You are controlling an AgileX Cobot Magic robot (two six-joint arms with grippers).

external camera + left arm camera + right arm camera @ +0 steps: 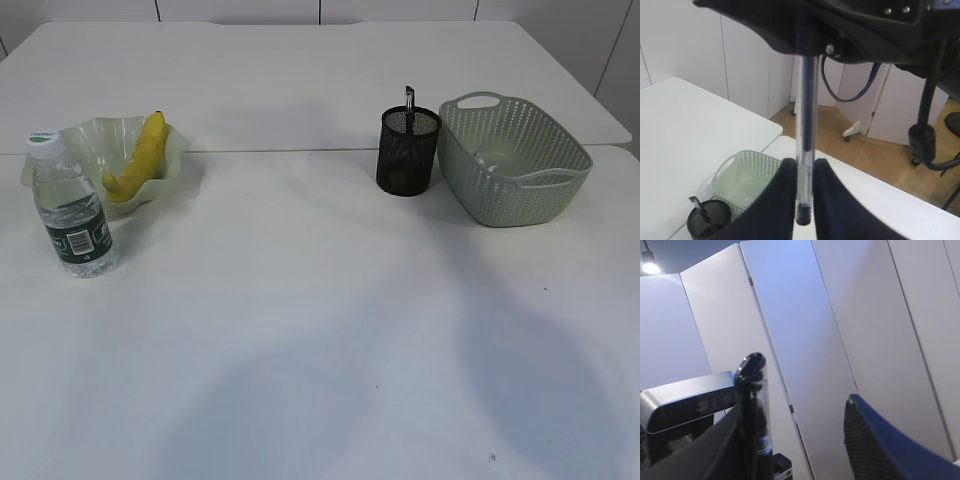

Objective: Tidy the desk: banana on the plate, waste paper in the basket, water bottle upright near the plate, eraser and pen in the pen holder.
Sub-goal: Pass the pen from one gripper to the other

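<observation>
The banana (140,157) is yellow and lies in the pale green wavy plate (95,135) near the left edge of the table. The water bottle (70,207) stands upright just beside the plate, on its front-left side, with the cap on. The black mesh pen holder (408,150) stands right of the table's middle, and a dark pen (409,101) sticks out of it. Just beside it, toward the right edge, stands the green woven basket (512,160); something pale lies inside, not clear what. A second, clear pen (805,145) is upright between the closed left gripper (802,200) fingers.

Right tool (803,200), in the left wrist view: black curved fingers (777,200), dark housing, silver screws, blue cable. Right tool (800,440): blue-edged textured finger.
</observation>
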